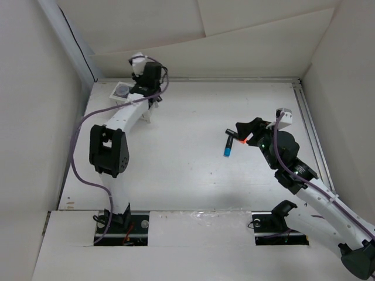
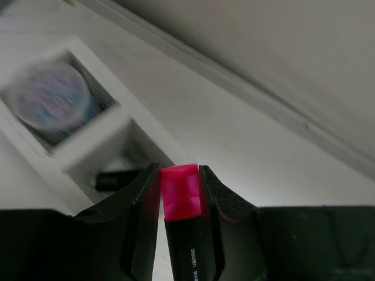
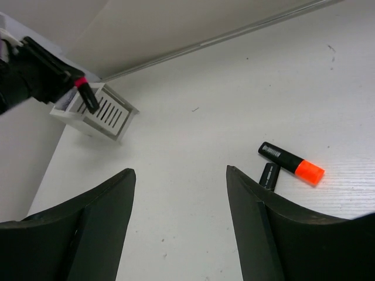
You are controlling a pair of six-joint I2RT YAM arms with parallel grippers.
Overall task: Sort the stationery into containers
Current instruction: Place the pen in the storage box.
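Observation:
My left gripper (image 2: 179, 171) is shut on a black marker with a pink cap (image 2: 180, 193), held just above the white two-compartment box (image 2: 120, 117). One compartment holds a round greyish piece (image 2: 50, 99); the other holds a dark pen (image 2: 117, 178). In the top view the left gripper (image 1: 140, 92) is at the far left by the box (image 1: 121, 92). My right gripper (image 3: 180, 170) is open and empty, and sits to the right of mid-table in the top view (image 1: 240, 133). An orange-capped marker (image 3: 291, 163) and a blue-ended marker (image 1: 227, 151) lie beside it.
White walls close in the table at the back and on both sides. A metal rail (image 1: 309, 126) runs along the right edge. The box stands close to the back left corner. The blue-ended marker (image 3: 269, 175) is partly hidden behind my right finger.

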